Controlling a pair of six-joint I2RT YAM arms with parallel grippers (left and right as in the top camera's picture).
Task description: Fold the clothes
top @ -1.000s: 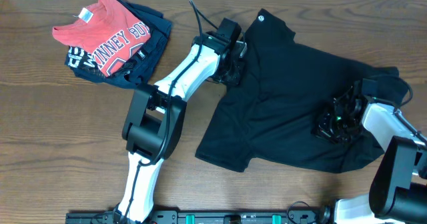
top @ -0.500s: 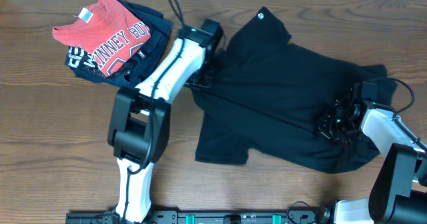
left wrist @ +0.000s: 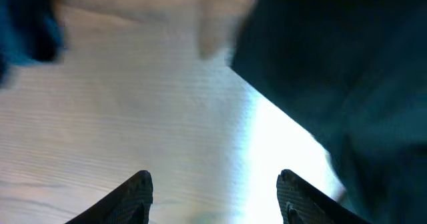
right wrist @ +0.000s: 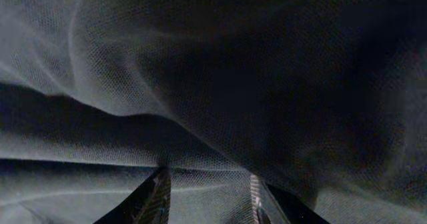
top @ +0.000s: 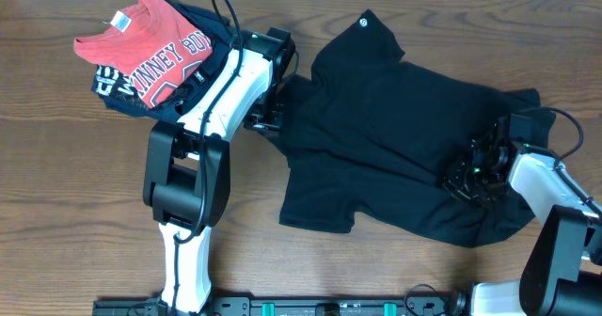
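on table [top: 56, 175], one black t-shirt [top: 395, 137], one red t-shirt [top: 150, 48], one navy garment [top: 214, 43]

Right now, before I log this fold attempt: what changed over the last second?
The left gripper moved toward the red lettered T-shirt, pulling the left edge of the large black T-shirt along; now it is open over the brown wooden table. The right gripper stayed on the black shirt's right side, and the red shirt did not move.

Red T-shirt [top: 150, 48] with white lettering lies crumpled atop a navy garment [top: 111, 88] with white print, at the far left corner of a dark wooden table [top: 75, 213].
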